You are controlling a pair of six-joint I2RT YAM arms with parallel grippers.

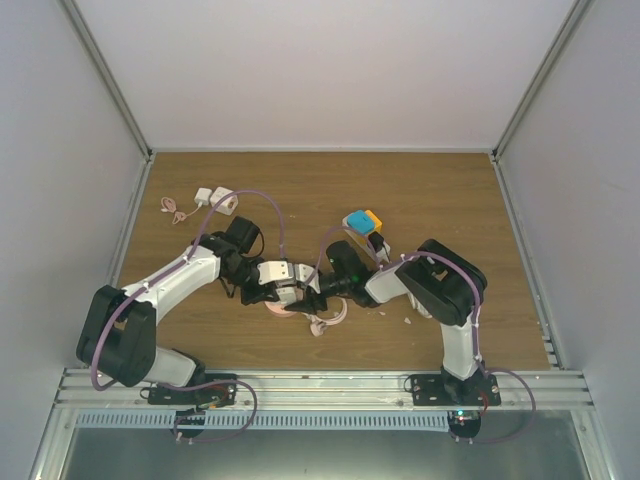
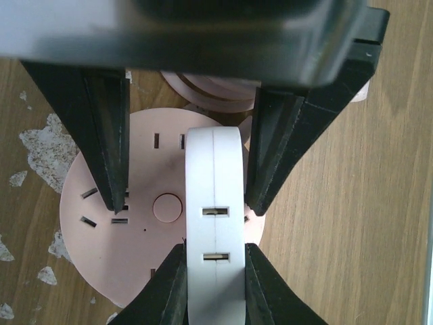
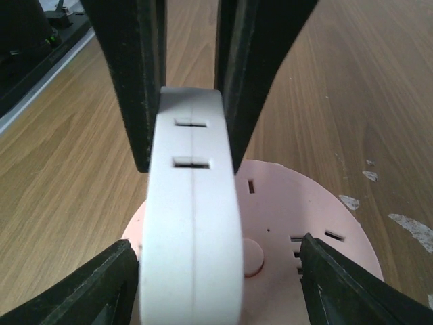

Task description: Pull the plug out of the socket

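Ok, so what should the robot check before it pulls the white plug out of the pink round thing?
1. Grip: the left gripper is clamped on the white plug, one finger on each side: ok.
2. Plug position: it stands upright on the pink socket and looks seated: ok.
3. Socket held down: the right gripper is open, straddling the plug over the socket face; contact is unclear: cannot tell.
4. The pink cable beside the socket being free of the arms: cannot tell.
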